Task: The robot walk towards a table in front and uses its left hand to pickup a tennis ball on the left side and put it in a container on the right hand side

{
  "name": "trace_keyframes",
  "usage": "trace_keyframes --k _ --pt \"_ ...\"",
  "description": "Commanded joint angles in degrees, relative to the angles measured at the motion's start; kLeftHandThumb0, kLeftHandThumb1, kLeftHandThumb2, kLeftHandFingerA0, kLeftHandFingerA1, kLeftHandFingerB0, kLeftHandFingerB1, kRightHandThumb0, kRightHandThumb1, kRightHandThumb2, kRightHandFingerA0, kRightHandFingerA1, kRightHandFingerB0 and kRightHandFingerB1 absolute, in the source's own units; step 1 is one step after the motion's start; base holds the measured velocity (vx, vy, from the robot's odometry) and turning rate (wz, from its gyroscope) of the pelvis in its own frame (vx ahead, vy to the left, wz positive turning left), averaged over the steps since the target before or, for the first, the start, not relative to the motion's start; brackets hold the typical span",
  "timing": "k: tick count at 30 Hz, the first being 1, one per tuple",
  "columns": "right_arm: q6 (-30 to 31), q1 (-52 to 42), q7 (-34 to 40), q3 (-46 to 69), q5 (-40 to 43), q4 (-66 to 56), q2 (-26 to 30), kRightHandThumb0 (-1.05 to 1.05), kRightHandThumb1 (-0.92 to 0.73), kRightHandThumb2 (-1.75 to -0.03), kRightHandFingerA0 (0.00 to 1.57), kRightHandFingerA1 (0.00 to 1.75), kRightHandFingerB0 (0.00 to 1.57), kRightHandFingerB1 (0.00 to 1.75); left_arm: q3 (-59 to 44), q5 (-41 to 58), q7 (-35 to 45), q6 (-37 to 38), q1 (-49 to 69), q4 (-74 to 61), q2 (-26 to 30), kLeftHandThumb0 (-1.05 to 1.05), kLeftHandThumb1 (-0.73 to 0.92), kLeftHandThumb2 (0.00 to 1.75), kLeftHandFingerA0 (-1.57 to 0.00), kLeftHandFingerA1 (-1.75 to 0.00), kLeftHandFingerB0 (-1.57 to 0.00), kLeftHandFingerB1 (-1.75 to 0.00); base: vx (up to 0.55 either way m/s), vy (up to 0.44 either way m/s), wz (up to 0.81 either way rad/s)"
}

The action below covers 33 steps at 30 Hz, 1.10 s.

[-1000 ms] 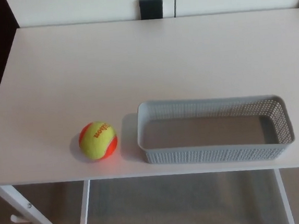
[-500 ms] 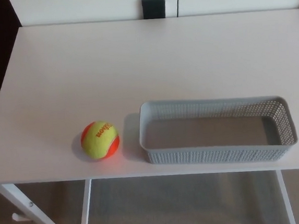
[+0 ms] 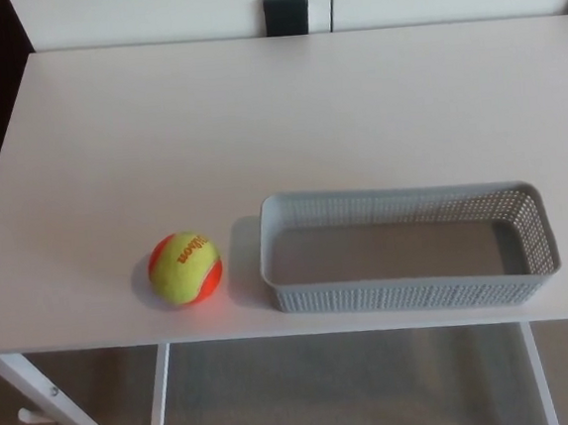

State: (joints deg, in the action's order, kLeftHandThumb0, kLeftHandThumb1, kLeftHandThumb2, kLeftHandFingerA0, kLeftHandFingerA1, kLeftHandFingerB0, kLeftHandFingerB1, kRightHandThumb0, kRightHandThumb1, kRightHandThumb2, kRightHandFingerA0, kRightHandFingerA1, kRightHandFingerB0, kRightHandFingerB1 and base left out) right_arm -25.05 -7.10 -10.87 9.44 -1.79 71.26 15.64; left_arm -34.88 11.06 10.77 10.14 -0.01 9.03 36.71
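- White table (image 3: 257,125) fills most of the head view. Pale panels run behind its far edge, and a small black rectangular object (image 3: 287,15) sits at the middle of that edge.
- Neither robot hand shows, so I cannot tell the pose of the arms or how the fingers are set.
- 1 tennis ball (image 3: 184,268) rests on the table at the left, close to the near edge. It is well clear of any hand.
- The ball comes in 2 colours: yellow-green on top and orange along its lower and left sides.
- Orange lettering runs across the ball's yellow part. It is tilted and looks like "Wilson", though it is too small to be sure.
- A grey mesh-walled plastic basket (image 3: 410,293) lies just beside the ball on its right. It is long, shallow and empty, and does not touch the ball.
- 1 white table leg (image 3: 52,402) slants down at the lower left.
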Motion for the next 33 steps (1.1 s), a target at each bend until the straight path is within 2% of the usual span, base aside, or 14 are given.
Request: trace_keyframes --k 1,15,16,17,18,19,22,23,30,31,32,33 --pt "0.5 -0.5 -0.4 0.2 0.6 -0.1 1.2 -0.76 -0.3 -0.7 0.63 0.5 0.5 0.45 1.0 -3.2 -1.2 -4.3 -0.6 -7.4 2.5 -1.05 0.35 0.59 -0.26 -1.25 -0.26 -1.04 0.0 0.0 0.0" --pt "0.5 -0.5 -0.4 0.2 0.6 -0.1 1.2 -0.76 -0.3 -0.7 0.63 0.5 0.5 0.45 0.5 -3.8 -1.0 -6.2 -0.6 -8.9 1.9 -1.05 0.35 0.59 -0.26 -1.25 -0.26 -1.04 0.0 0.0 0.0" --pt "0.7 -0.5 -0.8 0.5 0.9 -0.1 1.2 -0.74 -0.28 -0.67 0.64 0.53 0.5 0.45 2.6 -4.3 0.1 -6.3 -1.9 -9.4 2.4 -1.02 0.27 0.61 -0.15 -1.23 -0.2 -0.96 0.0 0.0 0.0" --pt "0.9 -0.4 -1.3 0.8 1.3 0.0 1.1 -0.74 -0.28 -0.67 0.64 0.53 0.5 0.45 5.1 -4.8 1.5 -6.4 -3.4 -10.1 3.0 -1.02 0.27 0.61 -0.15 -1.23 -0.2 -0.96 0.0 0.0 0.0" --pt "1.0 0.9 -1.5 0.3 0.9 -0.9 1.7 -0.74 -0.31 -0.71 0.63 0.51 0.48 0.46 28.4 -21.5 8.8 -11.0 -8.8 -17.9 0.8 -0.29 0.03 0.71 0.0 -0.5 0.0 -0.47 0.0 0.0 0.0" --pt "1.1 1.6 -1.7 0.2 0.8 -1.3 1.9 -0.73 -0.31 -0.7 0.63 0.51 0.48 0.46 38.6 -28.8 11.8 -13.3 -11.0 -21.6 0.1 -0.29 0.04 0.72 0.0 -0.5 0.0 -0.47 0.0 0.0 0.0" --pt "1.1 1.7 -1.5 0.0 0.5 -1.7 1.9 -0.73 -0.31 -0.71 0.64 0.52 0.48 0.46 40.2 -29.4 11.6 -14.6 -10.6 -22.7 0.3 -0.28 0.05 0.72 -0.01 -0.51 0.0 -0.47 0.0 0.0 0.0" --pt "1.1 1.7 -1.4 -0.1 0.5 -1.7 1.9 -0.73 -0.31 -0.7 0.64 0.52 0.48 0.46 40.7 -29.2 11.5 -14.9 -10.6 -22.8 0.4 -0.54 0.34 0.52 -0.1 -0.27 -0.13 -0.27 0.0 0.0 0.0" --pt "0.6 2.2 -1.7 0.3 0.8 -0.7 1.6 -0.73 -0.3 -0.69 0.65 0.53 0.49 0.46 44.0 -28.4 11.0 -18.0 -10.7 -24.5 1.7 -0.51 0.35 0.52 -0.09 -0.25 -0.12 -0.26 0.0 0.0 0.0" --pt "0.7 2.3 -1.3 0.2 0.6 -0.8 1.7 -0.77 -0.29 -0.69 0.65 0.53 0.5 0.46 45.1 -29.1 11.0 -18.8 -10.8 -25.2 1.7 -0.26 0.09 0.73 0.0 -0.49 0.0 -0.46 0.0 0.0 0.0" --pt "0.8 2.3 -1.0 0.0 0.4 -1.0 1.7 -0.75 -0.3 -0.7 0.65 0.53 0.49 0.46 45.9 -29.6 10.9 -19.5 -10.9 -25.6 1.6 -0.54 0.32 0.57 -0.09 -0.28 -0.12 -0.28 0.0 0.0 0.0" --pt "0.7 2.2 -0.9 -0.1 0.2 -1.1 1.8 -0.75 -0.3 -0.7 0.65 0.53 0.49 0.46 46.3 -29.9 10.8 -19.9 -11.0 -25.8 1.7 -0.54 0.32 0.57 -0.09 -0.28 -0.12 -0.28 0.0 0.0 0.0"
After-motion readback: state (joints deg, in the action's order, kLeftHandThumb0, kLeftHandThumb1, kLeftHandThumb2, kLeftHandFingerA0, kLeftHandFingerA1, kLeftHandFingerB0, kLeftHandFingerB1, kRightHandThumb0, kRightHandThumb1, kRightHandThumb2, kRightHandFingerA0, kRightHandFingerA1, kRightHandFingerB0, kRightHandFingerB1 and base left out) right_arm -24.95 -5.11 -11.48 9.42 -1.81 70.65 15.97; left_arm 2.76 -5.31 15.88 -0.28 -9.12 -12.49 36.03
